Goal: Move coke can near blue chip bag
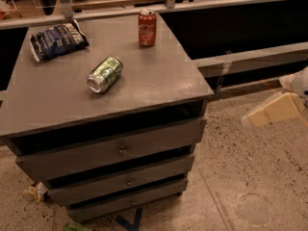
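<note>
The coke can (147,28), red with white script and a silver top, stands upright at the back of the grey cabinet top (154,83), right of centre. The blue chip bag (57,41) lies flat at the back left corner, well apart from the can. My gripper (273,111) shows as a pale beige piece at the right edge, off the cabinet, over the floor and above the level of the cabinet top. It holds nothing that I can see.
A green and silver can (105,74) lies on its side mid-top, between the bag and the coke can. The cabinet has three drawers (122,150) below. A grey rail (250,59) runs behind on the right. Speckled floor (250,186) lies to the right.
</note>
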### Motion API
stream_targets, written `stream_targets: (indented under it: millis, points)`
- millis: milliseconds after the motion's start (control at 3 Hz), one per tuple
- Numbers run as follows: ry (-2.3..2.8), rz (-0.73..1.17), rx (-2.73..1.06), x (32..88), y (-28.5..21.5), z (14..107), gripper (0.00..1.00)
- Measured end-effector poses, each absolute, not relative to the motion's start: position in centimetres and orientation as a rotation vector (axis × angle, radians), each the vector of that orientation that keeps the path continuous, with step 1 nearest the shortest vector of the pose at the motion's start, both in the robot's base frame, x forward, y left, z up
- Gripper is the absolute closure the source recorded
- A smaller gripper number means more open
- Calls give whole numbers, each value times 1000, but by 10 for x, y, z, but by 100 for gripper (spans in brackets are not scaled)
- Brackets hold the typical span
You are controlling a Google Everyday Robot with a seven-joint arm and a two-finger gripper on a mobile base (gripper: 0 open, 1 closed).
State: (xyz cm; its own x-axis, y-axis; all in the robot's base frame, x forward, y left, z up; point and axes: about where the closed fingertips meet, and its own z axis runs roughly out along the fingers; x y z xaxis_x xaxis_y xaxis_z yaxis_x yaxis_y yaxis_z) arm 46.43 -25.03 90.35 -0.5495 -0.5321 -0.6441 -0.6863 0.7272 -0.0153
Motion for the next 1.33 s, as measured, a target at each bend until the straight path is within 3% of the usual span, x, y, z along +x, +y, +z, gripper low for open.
stream_targets:
  millis: [333,1000,1333]
  points:
    - [2187,361,-751,492,-255,894,0]
    - [1928,232,-568,582,-275,912,0]
    - [1928,232,-568,582,-275,912,0]
